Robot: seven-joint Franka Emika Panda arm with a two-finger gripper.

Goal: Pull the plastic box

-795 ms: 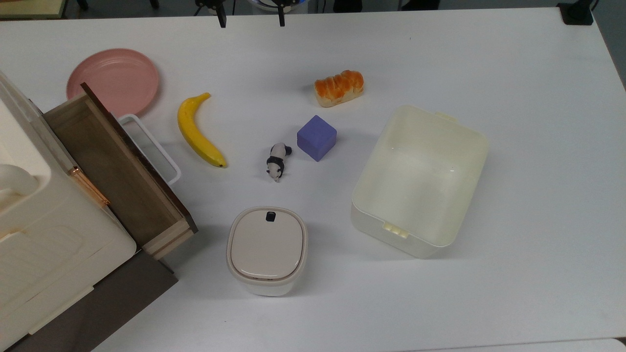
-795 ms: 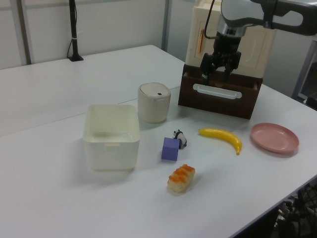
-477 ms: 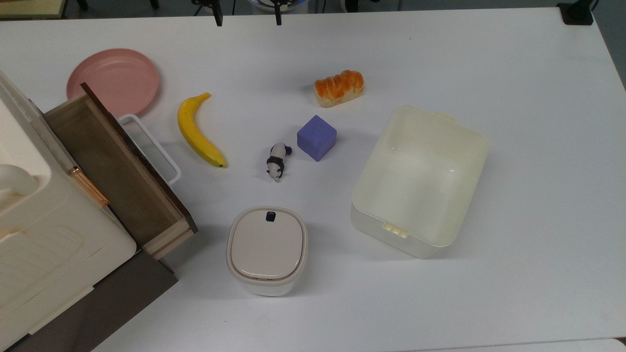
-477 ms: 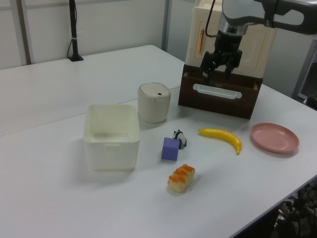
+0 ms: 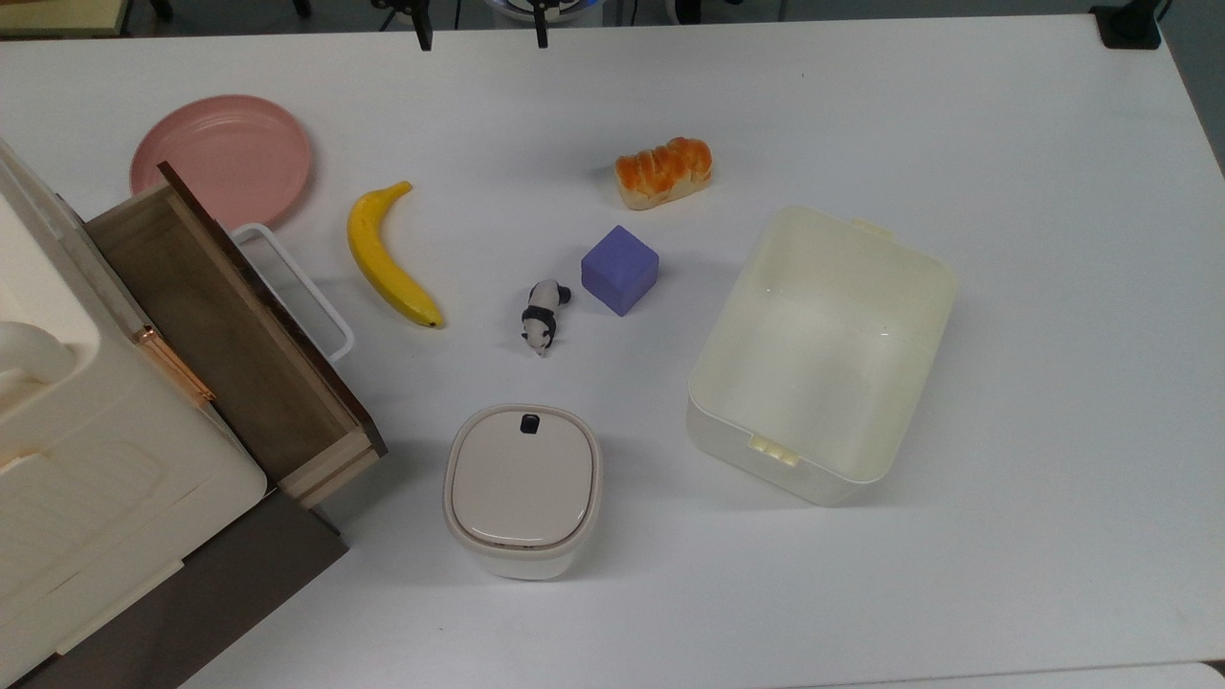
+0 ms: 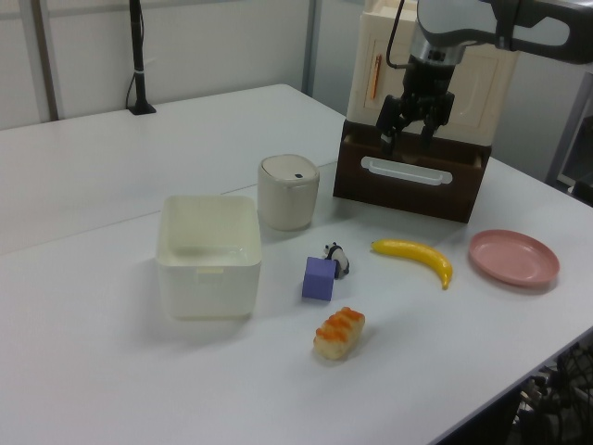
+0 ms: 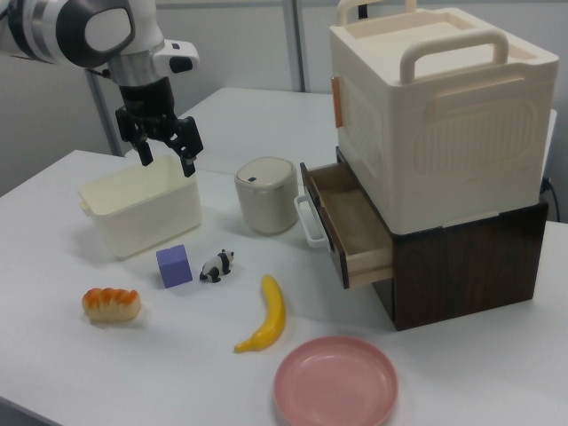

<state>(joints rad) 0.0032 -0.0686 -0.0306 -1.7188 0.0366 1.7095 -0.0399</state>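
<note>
No text, label, brand, number or sign can be read on anything in the scene.

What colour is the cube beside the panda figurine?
The cube is purple; the top view shows it best.

One banana (image 5: 388, 258); one plate (image 5: 221, 158)

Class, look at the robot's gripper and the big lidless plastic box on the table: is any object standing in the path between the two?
Nothing visible blocks it. The gripper hangs open in the air, well above the table. The plastic box is lidless and apart from the purple cube and lidded container, so its rim looks reachable from above.
</note>
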